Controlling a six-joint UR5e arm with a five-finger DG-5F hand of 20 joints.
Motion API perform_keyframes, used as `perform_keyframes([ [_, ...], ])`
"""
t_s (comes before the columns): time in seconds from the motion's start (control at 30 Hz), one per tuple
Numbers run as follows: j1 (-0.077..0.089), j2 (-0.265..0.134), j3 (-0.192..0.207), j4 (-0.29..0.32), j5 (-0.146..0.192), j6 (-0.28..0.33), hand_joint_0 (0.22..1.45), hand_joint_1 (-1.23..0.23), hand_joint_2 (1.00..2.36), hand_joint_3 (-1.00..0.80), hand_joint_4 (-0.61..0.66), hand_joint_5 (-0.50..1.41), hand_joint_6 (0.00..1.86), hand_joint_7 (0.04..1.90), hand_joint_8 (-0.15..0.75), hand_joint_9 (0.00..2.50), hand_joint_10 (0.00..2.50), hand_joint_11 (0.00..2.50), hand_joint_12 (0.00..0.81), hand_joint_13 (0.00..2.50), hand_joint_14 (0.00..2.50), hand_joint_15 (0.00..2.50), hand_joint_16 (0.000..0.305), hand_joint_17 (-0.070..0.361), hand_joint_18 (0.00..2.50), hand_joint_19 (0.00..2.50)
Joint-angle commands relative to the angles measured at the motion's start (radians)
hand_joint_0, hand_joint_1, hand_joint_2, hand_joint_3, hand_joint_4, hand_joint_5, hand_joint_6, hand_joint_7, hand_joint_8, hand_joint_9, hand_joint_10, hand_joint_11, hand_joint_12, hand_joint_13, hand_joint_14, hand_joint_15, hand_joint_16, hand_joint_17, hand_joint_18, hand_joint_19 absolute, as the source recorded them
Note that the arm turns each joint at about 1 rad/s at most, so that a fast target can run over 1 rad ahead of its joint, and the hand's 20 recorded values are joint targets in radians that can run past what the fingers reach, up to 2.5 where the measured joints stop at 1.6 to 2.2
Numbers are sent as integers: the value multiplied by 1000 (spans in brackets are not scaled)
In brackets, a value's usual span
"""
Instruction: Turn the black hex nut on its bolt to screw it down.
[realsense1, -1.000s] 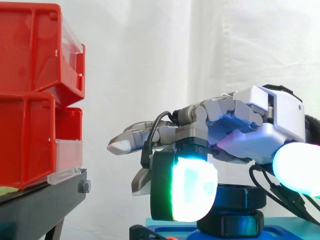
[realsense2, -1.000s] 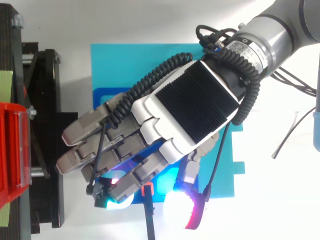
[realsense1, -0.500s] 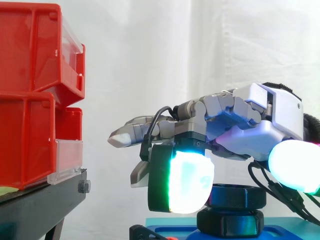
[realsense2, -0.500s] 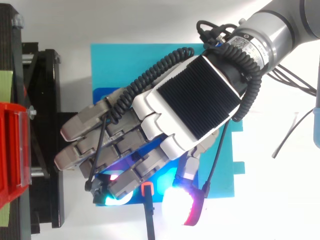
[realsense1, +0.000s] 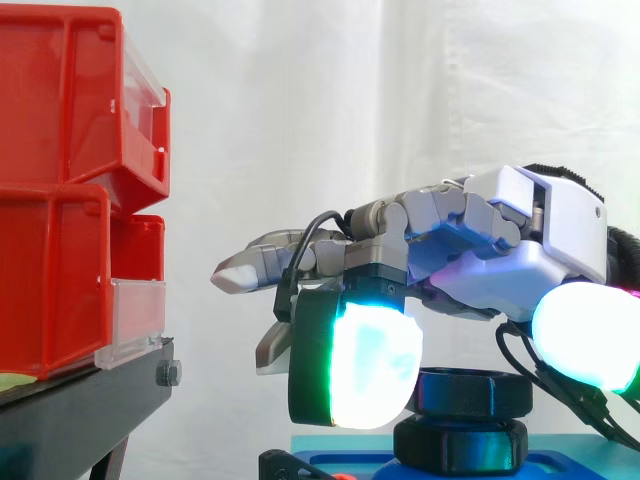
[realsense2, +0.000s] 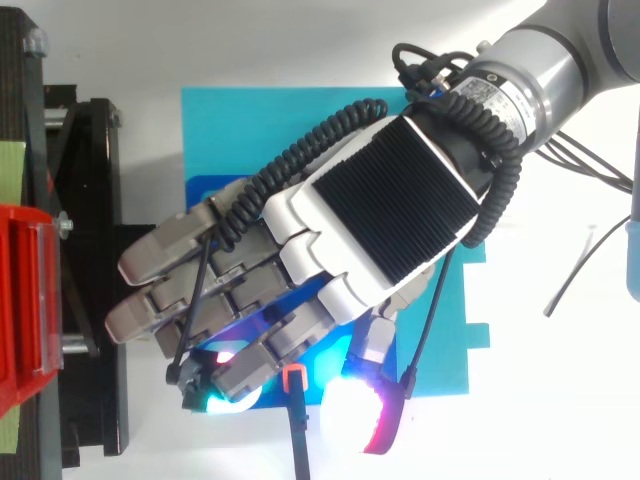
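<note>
The black hex nut (realsense1: 472, 392) sits on its bolt above a second black hex piece (realsense1: 460, 445), on a blue plate (realsense2: 260, 130). My hand (realsense1: 520, 240) hovers palm-down just over the nut with a strip of curtain showing between them. In the top view the hand (realsense2: 380, 210) covers the nut. Most fingers reach straight to the left, past the nut. One finger hangs down with a cyan-green pad (realsense1: 355, 365) in front of the nut's left edge. Another pale pad (realsense1: 590, 345) glows to the nut's right. Neither pad clamps the nut.
Stacked red bins (realsense1: 60, 200) stand on a black stand (realsense1: 80, 410) to the left, close to the outstretched fingers. A black strip with an orange tip (realsense2: 293, 378) lies at the plate's near edge. A thin white tie (realsense2: 575, 280) lies on the table at the right.
The hand has hardly moved, but more of the nut shows. The cyan-green pad has shifted slightly left, still in front of the nut's left edge. The nut looks unmoved.
</note>
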Motion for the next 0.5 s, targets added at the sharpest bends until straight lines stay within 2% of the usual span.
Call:
perform_keyframes([
  [0.0, -2, 0, 0, -7, 0, -1, 451, -393, 1000, -500, 121, -161, 631, 1076, 199, 683, 12, 358, 100, 367, 6, 155, 11, 26, 0, 379],
  [0.1, -2, -2, 0, -7, 2, -21, 451, -392, 1000, -500, 121, -161, 631, 1071, 199, 683, 11, 351, 99, 367, 6, 155, 11, 26, 0, 379],
  [0.47, -4, 0, 0, -10, 5, -24, 452, -394, 1000, -500, 122, -159, 625, 1082, 197, 686, 10, 344, 98, 365, 6, 155, 11, 26, 0, 380],
])
